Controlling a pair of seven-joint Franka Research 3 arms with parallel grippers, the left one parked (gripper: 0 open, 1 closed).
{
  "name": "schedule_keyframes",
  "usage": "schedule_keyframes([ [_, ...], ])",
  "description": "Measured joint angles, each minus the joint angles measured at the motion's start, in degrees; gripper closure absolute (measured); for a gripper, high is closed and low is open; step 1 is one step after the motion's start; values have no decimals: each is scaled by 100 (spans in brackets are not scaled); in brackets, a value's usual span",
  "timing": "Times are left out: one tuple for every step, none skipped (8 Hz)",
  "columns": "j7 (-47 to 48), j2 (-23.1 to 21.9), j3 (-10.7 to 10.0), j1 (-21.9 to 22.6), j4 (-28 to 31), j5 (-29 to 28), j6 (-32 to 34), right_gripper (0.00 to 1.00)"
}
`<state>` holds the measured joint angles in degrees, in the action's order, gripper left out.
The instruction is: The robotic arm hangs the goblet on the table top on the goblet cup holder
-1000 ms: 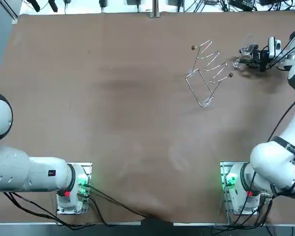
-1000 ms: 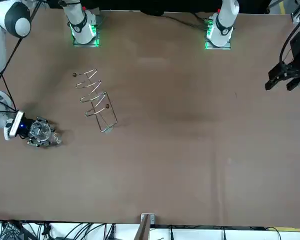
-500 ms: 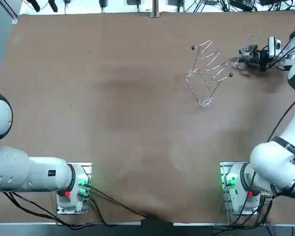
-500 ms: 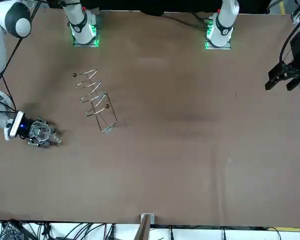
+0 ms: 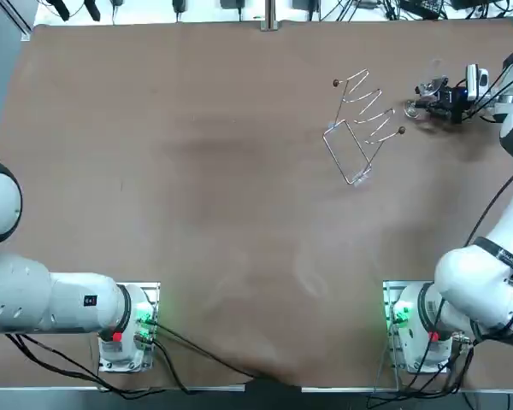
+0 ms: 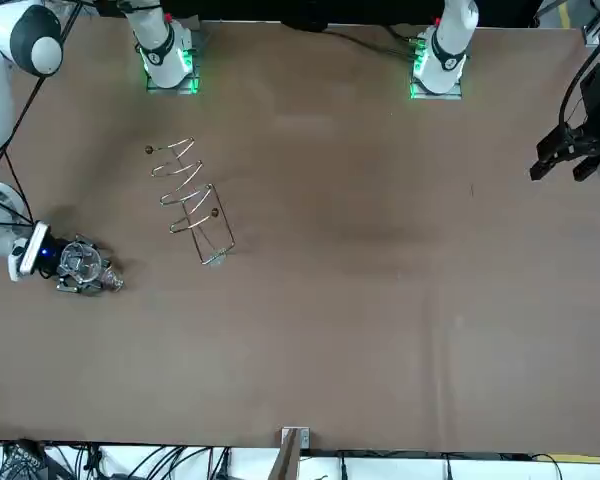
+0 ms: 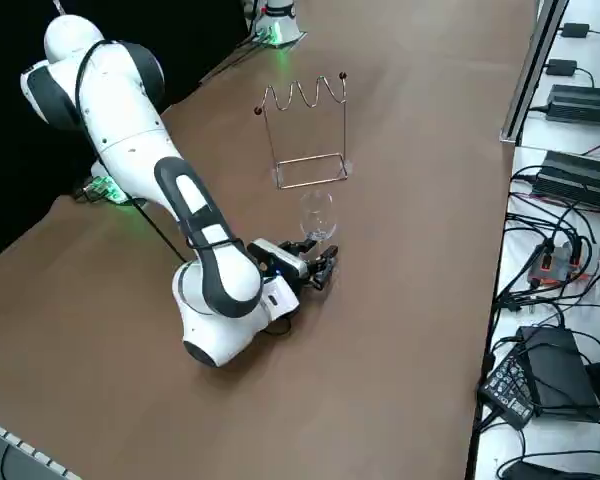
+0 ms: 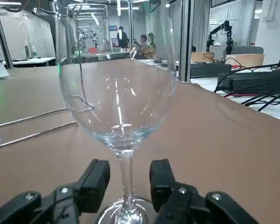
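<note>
Jaws: my right gripper point(image 8: 128, 179) lies low and nearly flat to the desk. Its black fingers point(image 8: 95, 179) stand either side of the stem. The jaws are apart, with a sliver of gap on each side, so nothing is clamped yet.
Why so low: I judge the stem is the only part slim enough to take. A hold there leaves the foot free to slide into a slot.
Goblet: the tall clear glass goblet with a round bowl point(image 8: 116, 107) stands upright on its foot on the desk. It sits between my fingers, near the holder and apart from it.
Holder: the thin silver wire cup holder with a wavy top rail and bead-tipped ends point(image 7: 305, 130) stands past the goblet on its rectangular wire base. Every loop is empty. I take the waves to be the slots, each meant to pass a stem and catch a foot.
Desk: the broad brown desk point(image 5: 197, 171) runs on beyond the holder.
Step, as I read it: centred on the stem, ready to close.
Risk: the glass is smooth and top-heavy, so an uneven squeeze could tip it.
Far room: people point(image 8: 147, 44) sit well beyond the desk.
</note>
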<state>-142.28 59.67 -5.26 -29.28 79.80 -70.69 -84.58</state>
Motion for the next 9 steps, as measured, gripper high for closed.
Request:
schedule_keyframes([
  [-18, 10, -1, 0, -1, 0, 0, 44],
  [-40, 17, -3, -4, -6, -1, 1, 45],
  [-59, 20, -6, -8, -21, -1, 1, 46],
  [-74, 28, -7, -12, -45, -1, 4, 47],
  [-91, 40, -7, -12, -57, -2, 11, 48],
  [-125, 59, -7, -12, -67, -2, 18, 48],
  [-158, 74, -7, -12, -73, -2, 31, 50],
  [-175, 82, -7, -12, -73, -2, 38, 51],
  [-194, 85, -7, -12, -73, -2, 41, 52],
])
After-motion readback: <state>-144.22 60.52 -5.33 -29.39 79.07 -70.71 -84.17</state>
